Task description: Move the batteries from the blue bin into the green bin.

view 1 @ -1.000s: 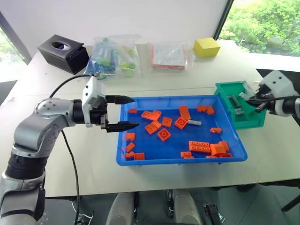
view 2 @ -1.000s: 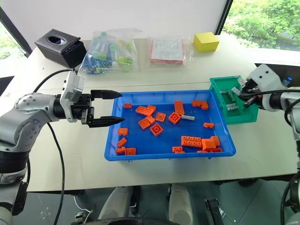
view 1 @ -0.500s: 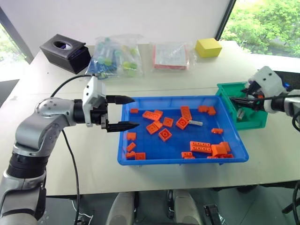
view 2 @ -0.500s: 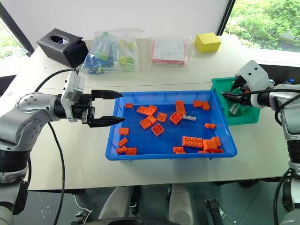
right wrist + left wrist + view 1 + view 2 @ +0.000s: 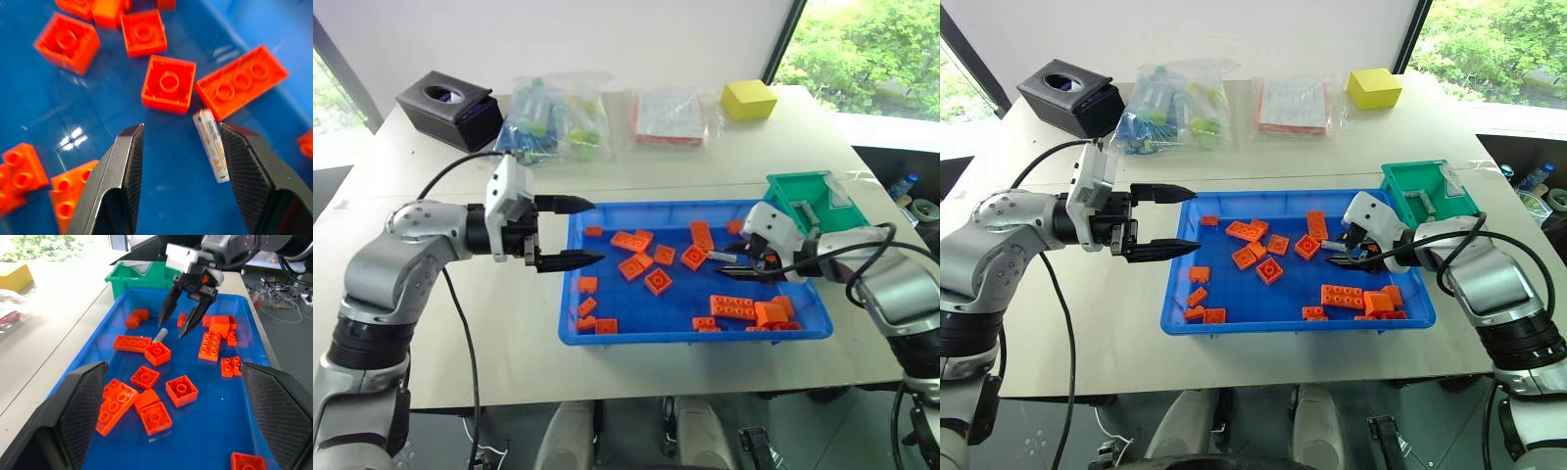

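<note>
Right gripper [image 5: 729,265], now swung across from the small deep green plastic bin [image 5: 818,201] into the large shallow bright blue plastic tray [image 5: 607,348]. Fingers half spread, holding nothing. Slim grey-silver AA battery [image 5: 211,145] lying on the tray floor between the fingertips, just beside one, against an orange studded brick [image 5: 168,84]. Probably the last battery to collect. Left gripper [image 5: 570,232] open and empty at the tray's other end.
</note>
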Robot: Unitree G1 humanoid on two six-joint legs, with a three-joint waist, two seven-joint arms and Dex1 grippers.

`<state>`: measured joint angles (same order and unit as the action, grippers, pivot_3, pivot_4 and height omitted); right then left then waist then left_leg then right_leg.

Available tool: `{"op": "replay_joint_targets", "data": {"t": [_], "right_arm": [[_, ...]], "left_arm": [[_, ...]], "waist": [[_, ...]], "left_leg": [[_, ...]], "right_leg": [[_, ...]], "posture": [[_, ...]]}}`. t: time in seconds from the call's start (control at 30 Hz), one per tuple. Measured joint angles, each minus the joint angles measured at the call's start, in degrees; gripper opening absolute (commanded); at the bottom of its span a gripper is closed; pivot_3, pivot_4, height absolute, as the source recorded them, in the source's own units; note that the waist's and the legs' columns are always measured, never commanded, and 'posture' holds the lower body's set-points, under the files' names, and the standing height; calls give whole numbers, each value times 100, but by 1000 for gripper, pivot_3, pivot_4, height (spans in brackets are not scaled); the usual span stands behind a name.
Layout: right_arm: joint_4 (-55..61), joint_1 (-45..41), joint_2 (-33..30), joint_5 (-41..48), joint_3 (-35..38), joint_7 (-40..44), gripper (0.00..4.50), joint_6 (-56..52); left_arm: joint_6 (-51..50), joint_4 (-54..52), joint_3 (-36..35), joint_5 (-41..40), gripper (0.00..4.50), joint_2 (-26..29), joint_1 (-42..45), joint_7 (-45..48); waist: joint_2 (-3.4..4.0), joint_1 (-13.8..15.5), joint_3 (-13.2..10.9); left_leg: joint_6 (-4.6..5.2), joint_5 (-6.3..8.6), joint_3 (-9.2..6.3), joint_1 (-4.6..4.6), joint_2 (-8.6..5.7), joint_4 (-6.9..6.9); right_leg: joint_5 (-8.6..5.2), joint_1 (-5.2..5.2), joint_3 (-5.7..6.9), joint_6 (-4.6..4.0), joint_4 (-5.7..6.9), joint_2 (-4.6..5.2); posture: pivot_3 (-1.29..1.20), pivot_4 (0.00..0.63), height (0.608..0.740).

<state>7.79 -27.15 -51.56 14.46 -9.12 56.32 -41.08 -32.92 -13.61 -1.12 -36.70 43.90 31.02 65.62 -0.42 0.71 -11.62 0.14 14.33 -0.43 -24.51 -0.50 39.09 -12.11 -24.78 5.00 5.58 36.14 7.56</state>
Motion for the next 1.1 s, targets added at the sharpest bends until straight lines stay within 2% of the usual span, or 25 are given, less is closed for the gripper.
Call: {"op": "replay_joint_targets", "data": {"t": [0.3,0.4,0.5,0.53,0.7,0.83,1.0,1.1], "right_arm": [[-982,-306,371,-365,-177,-55,2457,394],[-1060,-306,454,-433,-190,-60,1736,448],[-1076,-305,504,-475,-190,-64,254,493],[-1066,-302,507,-478,-186,-62,58,509],[-855,-287,427,-448,-116,-57,65,338],[-591,-380,71,-320,332,-123,65,16],[-1103,-804,-514,-497,1152,-655,65,-38],[-1489,-816,-581,-570,1351,-889,65,-37]], "left_arm": [[0,-13,-21,-5,4500,2,-39,-87],[0,-13,-21,-4,4500,2,-47,-94],[0,-13,-21,-5,4500,2,-47,-99],[0,-13,-21,-5,4500,2,-47,-100],[3,-13,-22,-4,4500,2,-46,-99],[4,-11,-23,-4,4500,2,-46,-92],[10,-11,-23,-2,4500,2,-48,-86],[21,-9,-23,-2,4500,-4,-52,-86]], "waist": [[0,6,0],[0,0,0],[0,-1,0],[0,-2,0],[0,0,0],[0,7,0],[0,6,0],[0,0,0]], "left_leg": [[0,0,-1,0,-1,0],[0,0,0,0,-1,0],[0,0,0,1,-1,0],[0,0,0,1,-1,0],[0,0,0,1,0,0],[0,0,1,0,-1,1],[0,0,2,0,-1,-3],[0,0,3,0,0,-5]], "right_leg": [[0,1,0,0,0,-1],[1,1,0,1,0,-1],[1,1,0,1,1,-1],[1,1,0,1,1,-1],[1,0,0,1,1,-1],[1,1,0,0,0,1],[0,0,0,-1,-1,0],[0,-1,0,0,-1,-1]], "posture": [[0,150,692],[0,150,692],[0,150,692],[0,150,692],[0,150,692],[0,150,692],[0,150,692],[0,150,692]]}}
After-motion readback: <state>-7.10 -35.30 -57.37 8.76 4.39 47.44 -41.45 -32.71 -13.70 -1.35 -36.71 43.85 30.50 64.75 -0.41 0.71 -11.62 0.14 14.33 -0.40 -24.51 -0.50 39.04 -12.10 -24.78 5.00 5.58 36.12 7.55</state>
